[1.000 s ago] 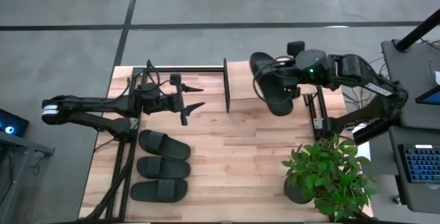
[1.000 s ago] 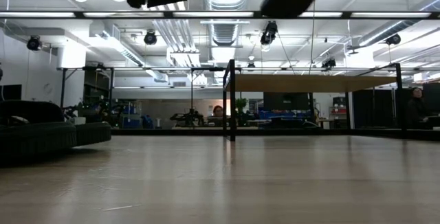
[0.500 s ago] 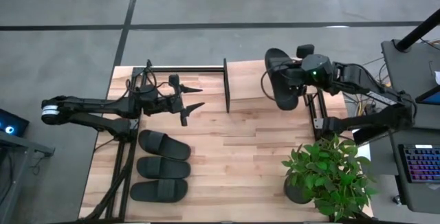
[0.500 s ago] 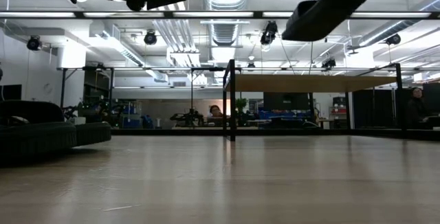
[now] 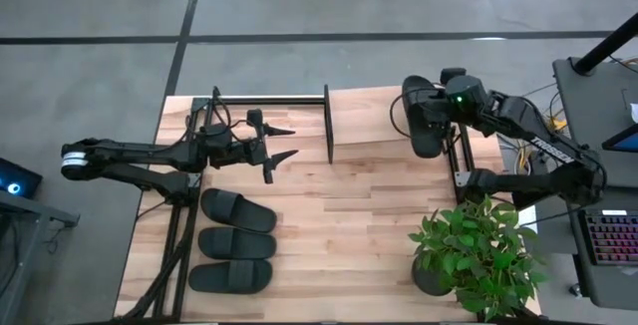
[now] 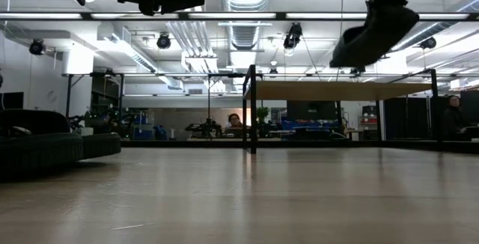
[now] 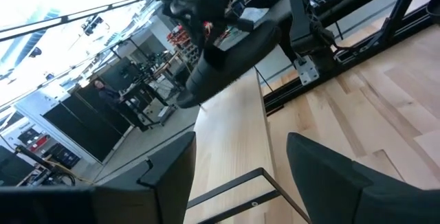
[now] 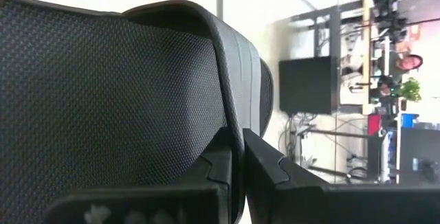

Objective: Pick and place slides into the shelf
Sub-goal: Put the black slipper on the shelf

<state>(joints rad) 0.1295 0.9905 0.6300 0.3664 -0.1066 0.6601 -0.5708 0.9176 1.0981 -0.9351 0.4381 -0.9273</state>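
Observation:
One black slide (image 5: 423,116) hangs from my right gripper (image 5: 439,116), above the right part of the shelf (image 5: 379,126). The low view shows that slide (image 6: 374,33) tilted, a little above the shelf's light plank top (image 6: 337,90). Three more slides (image 5: 237,210) (image 5: 235,243) (image 5: 231,276) lie soles down in a stack-like row on the table's near left. My left gripper (image 5: 291,141) hovers open over the table, just left of the shelf's left side frame (image 5: 328,126). In the left wrist view its fingers frame the plank (image 7: 234,141) and the held slide (image 7: 234,52). My right gripper (image 8: 240,169) is shut on the slide, its two fingers pinching a thin curved edge of the strap band (image 8: 232,131), one finger (image 8: 220,176) on the textured inner side. The slide is lifted clear and hangs tilted below the gripper (image 6: 383,1).
A potted plant (image 5: 477,257) stands on the table's near right corner. The right arm's black mounting rail (image 5: 461,161) lies beside the shelf's right end. A thin black bar (image 5: 269,99) runs along the far edge. Bare wood (image 5: 349,225) lies in the middle. People sit in the room beyond (image 6: 237,120).
My right gripper has carried the slide toward the table's right edge and downward, nearer the shelf top, staying shut on it. The slide has turned, showing narrower from above.

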